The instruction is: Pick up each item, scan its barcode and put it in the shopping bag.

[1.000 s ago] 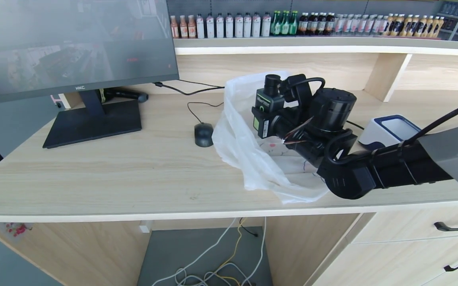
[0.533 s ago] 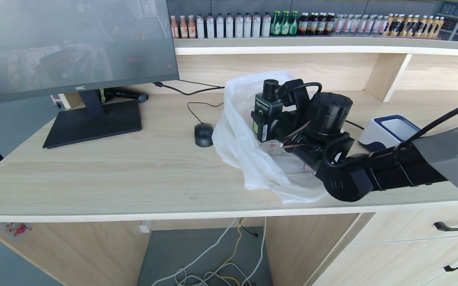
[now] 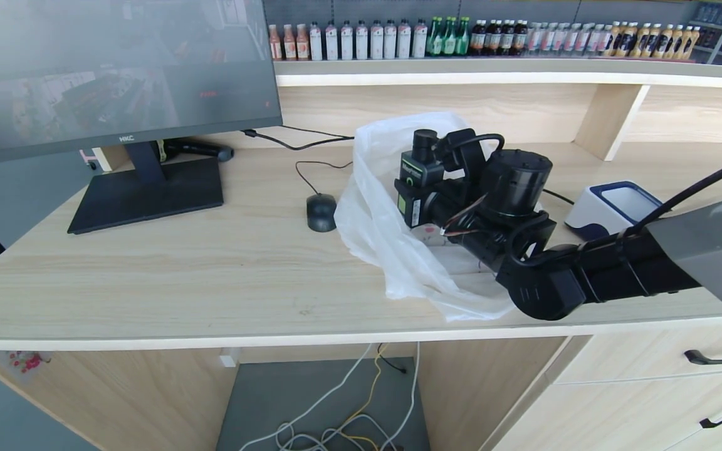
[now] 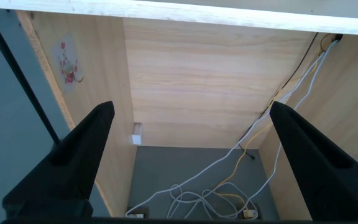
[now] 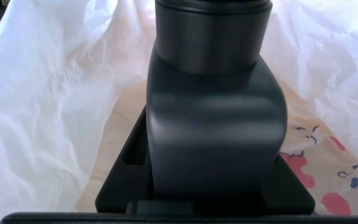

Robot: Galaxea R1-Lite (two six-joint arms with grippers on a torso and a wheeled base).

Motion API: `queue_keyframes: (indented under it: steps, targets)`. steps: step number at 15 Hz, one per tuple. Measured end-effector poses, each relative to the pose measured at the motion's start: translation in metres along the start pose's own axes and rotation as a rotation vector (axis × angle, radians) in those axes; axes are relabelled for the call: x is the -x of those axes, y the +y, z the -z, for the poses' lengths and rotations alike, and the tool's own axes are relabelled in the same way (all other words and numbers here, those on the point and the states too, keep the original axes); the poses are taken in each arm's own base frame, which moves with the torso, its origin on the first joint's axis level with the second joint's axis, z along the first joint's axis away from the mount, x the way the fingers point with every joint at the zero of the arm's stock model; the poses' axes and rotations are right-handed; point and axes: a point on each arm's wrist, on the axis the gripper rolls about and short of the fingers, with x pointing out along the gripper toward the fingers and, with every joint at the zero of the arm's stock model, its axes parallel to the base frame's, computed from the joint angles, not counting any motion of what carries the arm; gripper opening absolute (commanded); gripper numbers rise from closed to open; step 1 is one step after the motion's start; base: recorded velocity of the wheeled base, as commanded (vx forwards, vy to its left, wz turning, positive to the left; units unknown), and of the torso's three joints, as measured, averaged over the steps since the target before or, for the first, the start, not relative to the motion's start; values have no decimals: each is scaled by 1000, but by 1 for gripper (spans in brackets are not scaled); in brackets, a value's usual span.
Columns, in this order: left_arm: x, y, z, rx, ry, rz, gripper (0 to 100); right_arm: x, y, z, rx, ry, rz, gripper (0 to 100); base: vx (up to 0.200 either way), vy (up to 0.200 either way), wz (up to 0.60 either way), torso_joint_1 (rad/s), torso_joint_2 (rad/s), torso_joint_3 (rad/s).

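Left gripper (image 4: pixel 191 109) parted wide, empty, low beneath counter (image 3: pixel 210 282). Right gripper (image 3: pixel 434 210) deep in shopping bag (image 3: pixel 386 244), mid-frame; holding a dark bottle. Bagging step, probably. Next: let go, lift straight out clear of plastic, toward scanner (image 3: pixel 615 207), right of centre.

A pale wooden counter (image 3: pixel 210 282) carries a monitor (image 3: pixel 116 69) — behind it, a shelf (image 3: pixel 492 66) lined with bottles (image 3: pixel 398 39); drawers (image 3: pixel 649 388) sit below right.

My right arm (image 3: pixel 593 272) matte black, fat cylindrical joints, grey shell (image 3: pixel 712 235) behind, black cable (image 3: pixel 693 191) looping over it, green-marked dark bottle in its gripper, my left gripper (image 4: pixel 191 109) two black wedges
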Motion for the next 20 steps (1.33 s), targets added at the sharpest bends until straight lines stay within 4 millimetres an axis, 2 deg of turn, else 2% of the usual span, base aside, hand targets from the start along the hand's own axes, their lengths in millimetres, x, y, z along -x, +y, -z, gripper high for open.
queue_keyframes:
  steps: [4, 5, 11, 20]
  targets:
    - [0, 0, 0, 0, 0, 0, 100, 0, 0, 0, 0, -1, 1, 0, 0, 0, 0, 0, 0, 0]
    - [0, 0, 0, 0, 0, 0, 100, 0, 0, -1, 0, -2, 1, 100, 0, 0, 0, 0, 0, 0]
    - [0, 0, 0, 0, 0, 0, 100, 0, 1, -7, -4, -22, -3, 100, 0, 0, 0, 0, 0, 0]
    - [0, 0, 0, 0, 0, 0, 100, 9, -2, -31, -7, -72, 3, 100, 0, 0, 0, 0, 0, 0]
